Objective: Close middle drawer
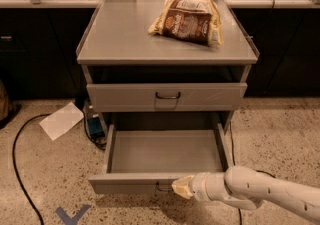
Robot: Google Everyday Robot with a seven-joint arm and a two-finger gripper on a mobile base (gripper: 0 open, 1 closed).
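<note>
The job is barely begun, to judge by how things lie. The middle drawer, a long shallow grey metal tray with plain sides and a low front panel, stands pulled far out of the grey metal cabinet, its bare floor open to view almost to the back. Nothing lies inside it, so nothing blocks its travel.

The white robot arm reaches in from the cabinet's lower right, and its pale beige pincer sits right at the drawer's front panel, just beside the small dark wire handle. It looks to be touching or nearly touching the panel. Whether the pincer is spread or closed I cannot tell, nor whether it has hold of anything.

Above the drawer, the taller grey drawer front is shut. On the cabinet's counter lies a brown and cream snack bag, well clear of the work.

What is left is essentially the whole push: the drawer must slide straight back until its front sits flush with the cabinet.
</note>
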